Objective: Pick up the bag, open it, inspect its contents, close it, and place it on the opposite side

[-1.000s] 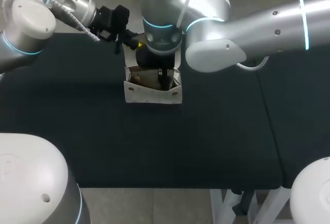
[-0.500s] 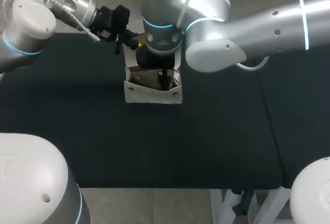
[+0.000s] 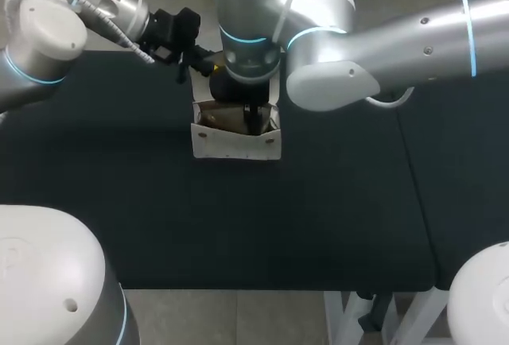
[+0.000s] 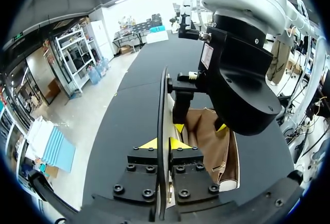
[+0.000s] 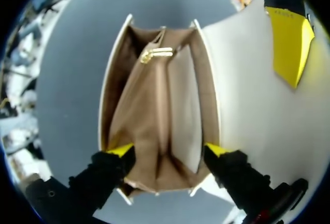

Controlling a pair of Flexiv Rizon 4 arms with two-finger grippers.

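Note:
The white bag (image 3: 236, 145) stands on the black table, its mouth open and its tan lining (image 5: 154, 110) showing, with a gold zip pull (image 5: 154, 53) at one end. Its white flap (image 4: 163, 100) is raised behind it, and my left gripper (image 4: 164, 144) is shut on the flap's edge; in the head view this gripper (image 3: 200, 65) is at the bag's back left corner. My right gripper (image 5: 167, 150) points straight down over the bag's mouth and is open wide. Each of its yellow fingertips (image 5: 121, 150) stands at one side wall of the bag, near one end.
The black table (image 3: 238, 226) stretches wide in front of the bag and to both sides. My right arm's wrist (image 3: 248, 35) hangs directly over the bag and hides its back part. A seam in the tabletop (image 3: 413, 170) runs down the right.

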